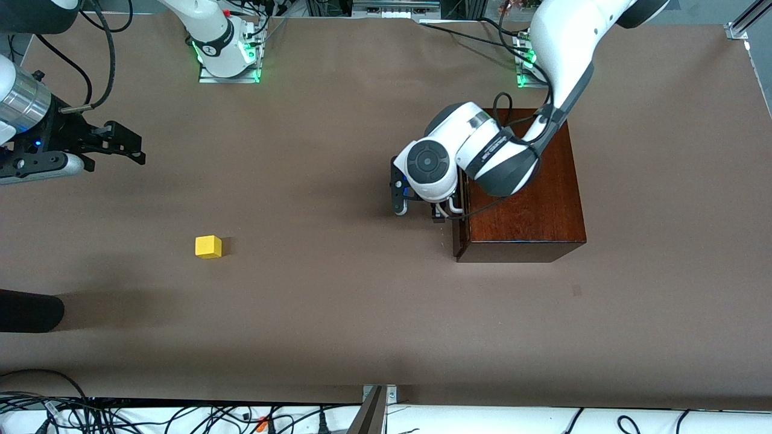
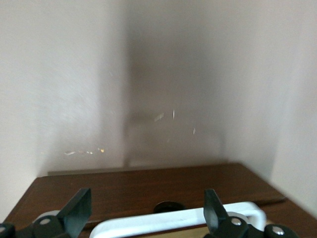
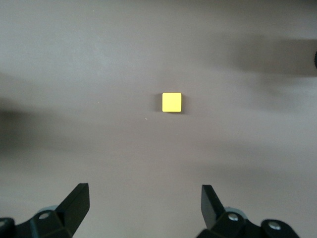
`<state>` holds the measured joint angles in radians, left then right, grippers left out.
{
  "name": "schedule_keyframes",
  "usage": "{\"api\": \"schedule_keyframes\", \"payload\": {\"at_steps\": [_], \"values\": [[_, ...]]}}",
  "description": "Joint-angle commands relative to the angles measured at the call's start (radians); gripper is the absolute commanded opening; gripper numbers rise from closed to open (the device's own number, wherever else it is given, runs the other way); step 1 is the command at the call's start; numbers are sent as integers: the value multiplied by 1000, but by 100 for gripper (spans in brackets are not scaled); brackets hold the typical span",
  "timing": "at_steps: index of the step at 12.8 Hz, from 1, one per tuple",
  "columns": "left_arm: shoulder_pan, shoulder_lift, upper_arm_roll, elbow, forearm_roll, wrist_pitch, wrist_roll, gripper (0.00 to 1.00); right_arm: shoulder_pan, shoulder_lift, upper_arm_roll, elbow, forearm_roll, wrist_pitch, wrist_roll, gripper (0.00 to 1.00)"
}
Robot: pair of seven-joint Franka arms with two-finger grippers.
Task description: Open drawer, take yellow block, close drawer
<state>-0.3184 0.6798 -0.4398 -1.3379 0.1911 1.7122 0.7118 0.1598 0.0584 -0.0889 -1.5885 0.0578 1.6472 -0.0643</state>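
The yellow block (image 1: 208,247) lies on the bare table toward the right arm's end, outside the wooden box (image 1: 531,205); it also shows in the right wrist view (image 3: 172,102). The drawer's dark front (image 1: 459,232) sits nearly flush with the box. My left gripper (image 1: 443,214) is open at the white handle (image 1: 453,208), its fingers straddling the handle (image 2: 173,222) without closing on it. A thin pale strip shows beside the handle in the left wrist view. My right gripper (image 1: 129,150) is open and empty, up over the table; in its wrist view (image 3: 143,206) the block lies ahead of it.
The brown table (image 1: 338,301) is bare between the block and the box. A dark object (image 1: 30,310) pokes in at the right arm's end, nearer the front camera. Cables lie along the table's near edge.
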Motion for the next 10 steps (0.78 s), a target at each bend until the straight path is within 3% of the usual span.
{"api": "schedule_keyframes", "payload": {"at_steps": [1, 5, 7, 8, 10], "values": [[30, -121, -2, 0, -97, -45, -163, 100, -10, 12, 3, 42, -10, -20, 8, 100], [99, -287, 18, 2, -7, -212, -398, 100, -16, 15, 2, 41, -15, -23, 17, 100], [187, -339, 18, 3, 11, -226, -402, 100, -16, 17, 1, 41, -15, -21, 17, 100], [212, -382, 45, -7, 5, -218, -400, 100, -16, 18, 1, 41, -15, -21, 17, 100], [213, -460, 169, -50, -21, -160, -417, 100, -17, 18, -2, 41, -15, -18, 15, 100]]}}
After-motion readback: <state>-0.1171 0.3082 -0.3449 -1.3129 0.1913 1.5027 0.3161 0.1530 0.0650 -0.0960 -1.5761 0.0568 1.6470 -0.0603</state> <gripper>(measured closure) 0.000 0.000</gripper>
